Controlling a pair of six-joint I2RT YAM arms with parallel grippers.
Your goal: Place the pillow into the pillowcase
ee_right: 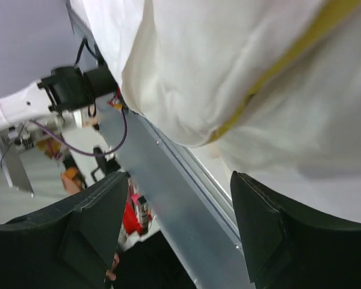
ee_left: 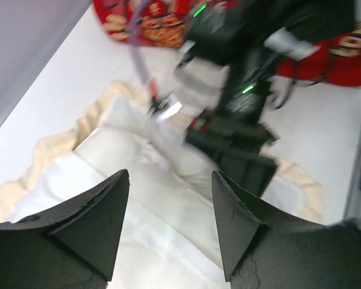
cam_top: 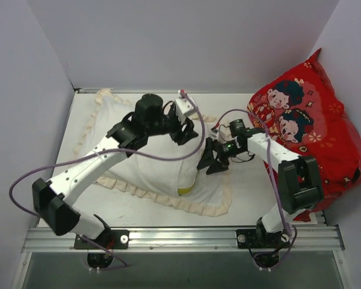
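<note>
The pillowcase (cam_top: 212,206), white with a cream ruffled border, lies spread on the table. The white pillow (cam_top: 162,171) rests on it, its yellow-strip end (cam_top: 183,191) pointing toward the near edge. I cannot tell how much of the pillow is inside the case. My left gripper (cam_top: 185,130) is open and empty above the pillow's far right part; the left wrist view shows its gripper (ee_left: 170,186) over white fabric (ee_left: 138,180). My right gripper (cam_top: 211,161) is open and empty just right of the pillow. In the right wrist view the gripper (ee_right: 179,198) sits beside the pillow (ee_right: 228,66).
A large red cartoon cushion (cam_top: 313,129) leans in the back right corner. White walls close in the left, back and right. An aluminium rail (cam_top: 180,236) runs along the near edge. The two grippers are close together, with the right one in the left wrist view (ee_left: 240,144).
</note>
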